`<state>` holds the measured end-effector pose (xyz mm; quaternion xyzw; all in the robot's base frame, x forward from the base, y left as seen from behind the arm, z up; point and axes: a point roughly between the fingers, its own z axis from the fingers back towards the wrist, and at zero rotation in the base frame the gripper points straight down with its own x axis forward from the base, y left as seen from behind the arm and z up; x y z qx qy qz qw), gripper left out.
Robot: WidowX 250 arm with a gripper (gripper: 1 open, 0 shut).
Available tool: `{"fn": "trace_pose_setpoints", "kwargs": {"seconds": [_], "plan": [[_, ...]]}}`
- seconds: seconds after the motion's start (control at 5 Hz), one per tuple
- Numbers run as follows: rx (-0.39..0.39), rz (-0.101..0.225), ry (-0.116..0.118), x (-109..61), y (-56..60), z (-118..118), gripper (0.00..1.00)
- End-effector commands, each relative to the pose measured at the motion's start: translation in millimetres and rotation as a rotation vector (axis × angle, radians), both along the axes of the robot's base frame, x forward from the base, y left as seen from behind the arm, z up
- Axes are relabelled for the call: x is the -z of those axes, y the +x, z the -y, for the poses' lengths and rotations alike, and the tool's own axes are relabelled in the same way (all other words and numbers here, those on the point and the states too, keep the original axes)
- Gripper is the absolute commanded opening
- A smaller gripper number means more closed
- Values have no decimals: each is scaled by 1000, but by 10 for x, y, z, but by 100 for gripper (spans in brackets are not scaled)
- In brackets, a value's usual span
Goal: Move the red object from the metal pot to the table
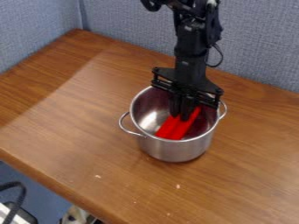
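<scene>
The shiny metal pot [163, 144] stands on the brown wooden table [70, 96], right of its middle. Inside it the red object [176, 128], a long bar, leans against the pot's far wall. My black gripper [184, 109] reaches straight down into the pot, and its fingers are shut on the upper part of the red object. The fingertips are in view inside the pot.
A blue-grey wall [128, 26] runs behind the table. The table's rounded front edge [70, 188] drops off toward the floor at the lower left. One loop handle [124, 125] sticks out on the pot's left side.
</scene>
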<state>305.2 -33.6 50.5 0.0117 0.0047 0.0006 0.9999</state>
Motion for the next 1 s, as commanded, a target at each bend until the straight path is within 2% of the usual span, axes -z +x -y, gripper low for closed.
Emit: {"fn": "trace_pose_setpoints", "kwargs": {"seconds": [0.0,0.8], "plan": [[5,41,7,-129,64,-28,0],[12,50,11,-180,102,-80,0]]}}
